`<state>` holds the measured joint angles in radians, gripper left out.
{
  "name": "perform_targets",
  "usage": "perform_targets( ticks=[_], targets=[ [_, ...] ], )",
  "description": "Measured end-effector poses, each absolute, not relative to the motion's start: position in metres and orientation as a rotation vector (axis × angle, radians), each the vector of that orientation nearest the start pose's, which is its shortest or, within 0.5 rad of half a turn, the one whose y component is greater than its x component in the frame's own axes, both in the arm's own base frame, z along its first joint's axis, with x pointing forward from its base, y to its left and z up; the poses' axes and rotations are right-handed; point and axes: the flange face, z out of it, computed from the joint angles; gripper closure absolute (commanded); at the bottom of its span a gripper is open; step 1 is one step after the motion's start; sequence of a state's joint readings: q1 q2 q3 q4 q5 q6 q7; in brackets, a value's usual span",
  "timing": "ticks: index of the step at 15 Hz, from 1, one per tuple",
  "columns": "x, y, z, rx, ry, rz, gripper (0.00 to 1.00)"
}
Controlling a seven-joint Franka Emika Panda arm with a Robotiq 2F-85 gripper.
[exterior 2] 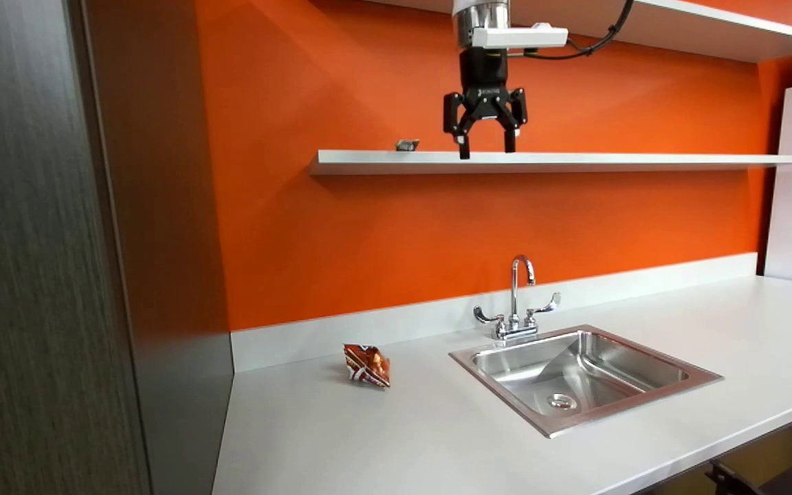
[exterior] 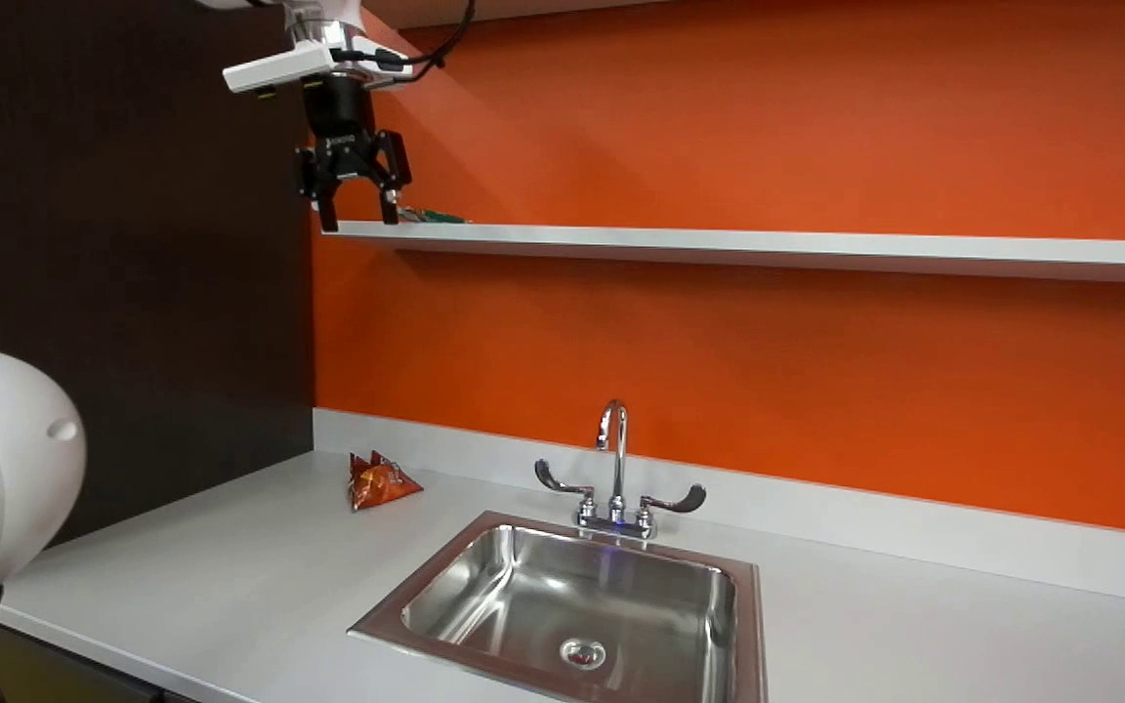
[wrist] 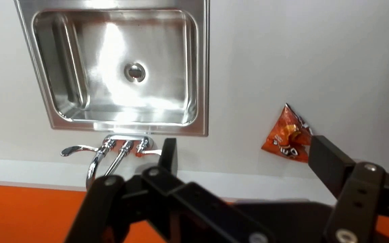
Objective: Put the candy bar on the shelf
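Observation:
My gripper [exterior: 359,217] is open with nothing between its fingers, high above the counter at about shelf height; it also shows in an exterior view [exterior 2: 487,148] and in the wrist view [wrist: 244,152]. The white shelf [exterior: 719,240] [exterior 2: 630,159] runs along the orange wall behind the fingertips. A small shiny wrapped item, silver with green [exterior: 437,216] [exterior 2: 407,145], lies on the shelf near its left end. I cannot tell whether it is the candy bar. An orange snack bag [exterior: 382,481] [exterior 2: 367,365] [wrist: 287,136] lies on the counter, well below the gripper.
A steel sink [exterior: 748,625] [exterior 2: 698,377] [wrist: 203,84] is set in the counter, with a faucet [exterior: 618,459] [exterior 2: 515,295] behind it. A dark panel [exterior: 133,244] [exterior 2: 155,240] closes the left side. A higher shelf [exterior 2: 726,41] overhangs near the arm.

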<state>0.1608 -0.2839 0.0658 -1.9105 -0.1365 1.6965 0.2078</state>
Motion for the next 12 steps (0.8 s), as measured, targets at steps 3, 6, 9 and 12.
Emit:
perform_targets(
  ticks=[3,6,9,12],
  targets=[
    [0.437,0.090,0.576,-3.287,-0.110,-0.098,0.00],
    [0.410,0.083,0.524,-3.297,-0.126,-0.042,0.00],
    [0.382,0.075,0.473,-3.303,-0.135,0.016,0.00],
    [0.363,0.065,0.439,-3.308,-0.122,0.066,0.00]
  ],
)
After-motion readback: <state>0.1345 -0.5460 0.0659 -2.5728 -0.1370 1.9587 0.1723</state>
